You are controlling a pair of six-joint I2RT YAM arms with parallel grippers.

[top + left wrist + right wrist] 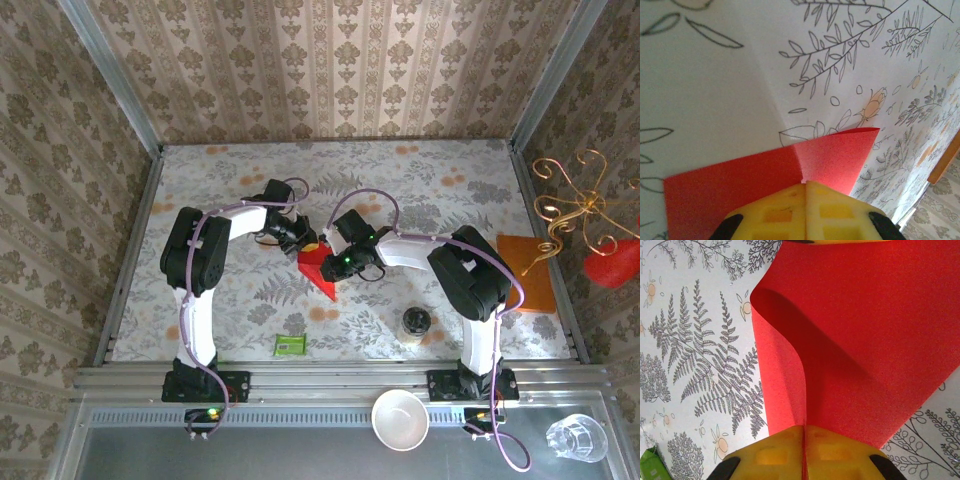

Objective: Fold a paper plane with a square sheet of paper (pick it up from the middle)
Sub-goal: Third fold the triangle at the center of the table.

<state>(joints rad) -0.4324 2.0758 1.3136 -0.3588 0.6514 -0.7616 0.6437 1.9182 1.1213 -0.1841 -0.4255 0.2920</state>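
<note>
With left gripper [806,184] and right gripper [804,428] both pinching the square sheet of paper [325,280] mid-frame, your uneven pull could tear it.

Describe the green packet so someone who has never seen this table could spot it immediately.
On the floral-patterned table, look along the near edge, just right of the left arm and its base. The green packet lies flat there; it is a small green rectangle, unlike the round jar to its right and the red square sheet of paper farther in.
</note>
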